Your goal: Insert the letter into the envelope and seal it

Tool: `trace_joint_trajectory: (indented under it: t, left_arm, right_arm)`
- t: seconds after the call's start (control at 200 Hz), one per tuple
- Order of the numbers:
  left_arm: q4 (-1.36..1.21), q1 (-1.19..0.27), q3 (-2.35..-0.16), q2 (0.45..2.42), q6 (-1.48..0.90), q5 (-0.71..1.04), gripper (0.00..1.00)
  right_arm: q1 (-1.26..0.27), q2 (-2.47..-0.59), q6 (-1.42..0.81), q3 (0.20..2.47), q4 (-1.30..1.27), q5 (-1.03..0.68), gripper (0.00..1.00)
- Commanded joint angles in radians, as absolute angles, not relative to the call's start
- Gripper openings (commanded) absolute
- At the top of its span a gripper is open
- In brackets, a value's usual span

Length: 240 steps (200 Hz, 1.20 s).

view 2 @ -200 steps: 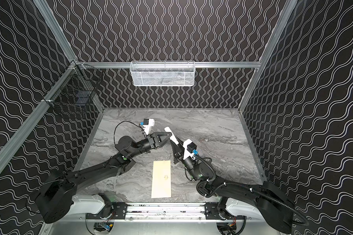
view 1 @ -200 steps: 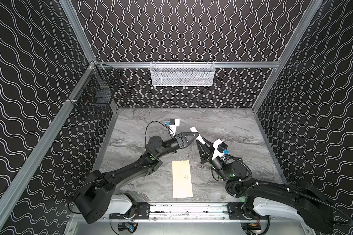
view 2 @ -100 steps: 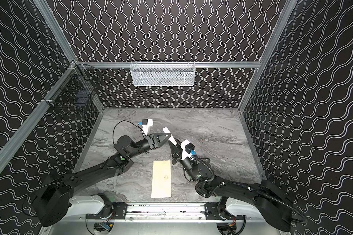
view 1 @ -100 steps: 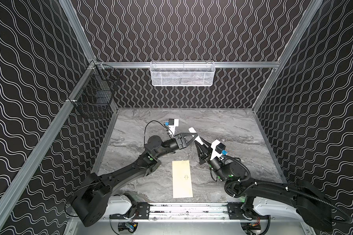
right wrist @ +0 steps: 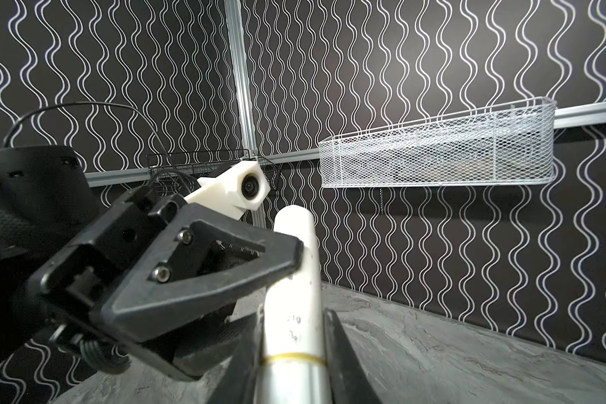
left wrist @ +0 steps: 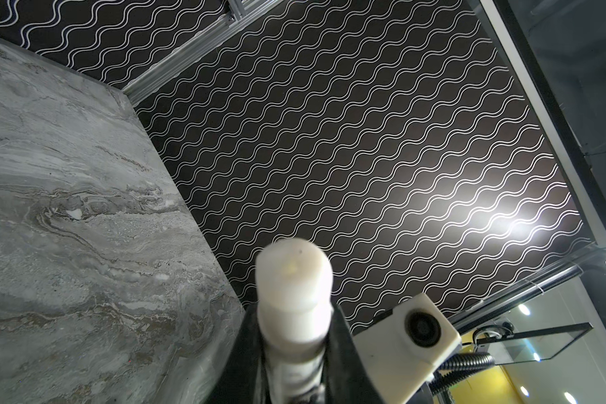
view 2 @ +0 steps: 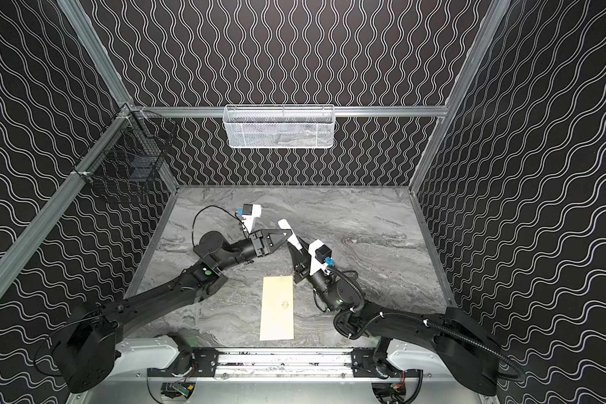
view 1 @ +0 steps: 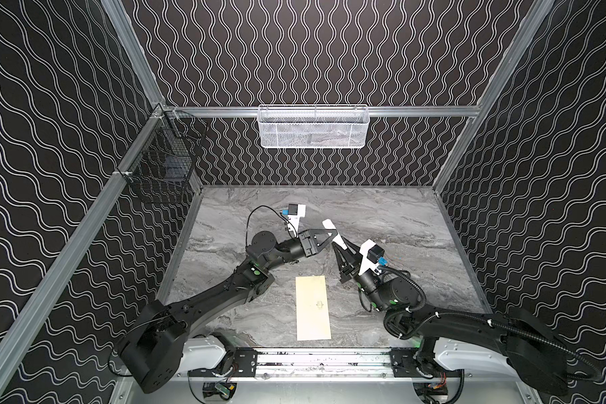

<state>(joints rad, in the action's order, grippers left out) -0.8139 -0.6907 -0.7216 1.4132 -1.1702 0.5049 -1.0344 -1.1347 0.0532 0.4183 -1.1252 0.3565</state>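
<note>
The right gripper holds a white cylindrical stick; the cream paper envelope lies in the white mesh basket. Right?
No: both top views show the cream paper envelope flat on the grey marble table. The right gripper does hold the white cylindrical stick.

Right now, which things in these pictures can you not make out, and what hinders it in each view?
Letter: in no view; whether it lies inside the envelope cannot be told.
White mesh basket: contents blurred behind the mesh in both top views.
White stick: its print is too small in the right wrist view.
</note>
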Motion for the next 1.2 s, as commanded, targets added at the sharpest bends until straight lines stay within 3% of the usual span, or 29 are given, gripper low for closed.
trace_joint_trajectory:
  t: [0.0, 0.16, 0.26, 0.33, 0.505, 0.626, 0.951, 1.196]
  left_arm:
    - [-0.842, -0.682, -0.738, 1.39, -1.103, 0.514, 0.08]
    - [-0.728, -0.667, -0.767, 1.39, -1.008, 0.581, 0.02]
    - [-0.697, -0.652, -0.765, 1.385, -0.956, 0.627, 0.0]
    - [-0.645, -0.637, -0.775, 1.375, -0.902, 0.661, 0.0]
    - [-0.492, -0.611, -0.801, 1.354, -0.754, 0.778, 0.0]
    - [-0.503, -0.603, -0.804, 1.358, -0.725, 0.869, 0.0]
    - [-0.712, -0.603, -0.777, 1.404, -0.835, 0.93, 0.0]
    - [-0.753, -0.609, -0.765, 1.407, -0.859, 0.922, 0.0]
  right_arm:
    - [-1.037, -1.085, -0.074, 0.441, -0.908, 0.331, 0.26]
    - [-1.023, -0.99, -0.268, 0.54, -0.5, 0.296, 0.53]
    - [-0.984, -0.915, -0.341, 0.568, -0.329, 0.169, 0.59]
    - [-0.922, -0.865, -0.371, 0.574, -0.26, -0.029, 0.62]
    - [-0.682, -0.849, -0.477, 0.575, -0.247, -0.591, 0.55]
    - [-0.598, -0.874, -0.506, 0.603, -0.247, -0.789, 0.56]
    - [-0.563, -0.931, -0.529, 0.599, -0.396, -0.935, 0.62]
    - [-0.572, -0.997, -0.568, 0.614, -0.488, -0.963, 0.53]
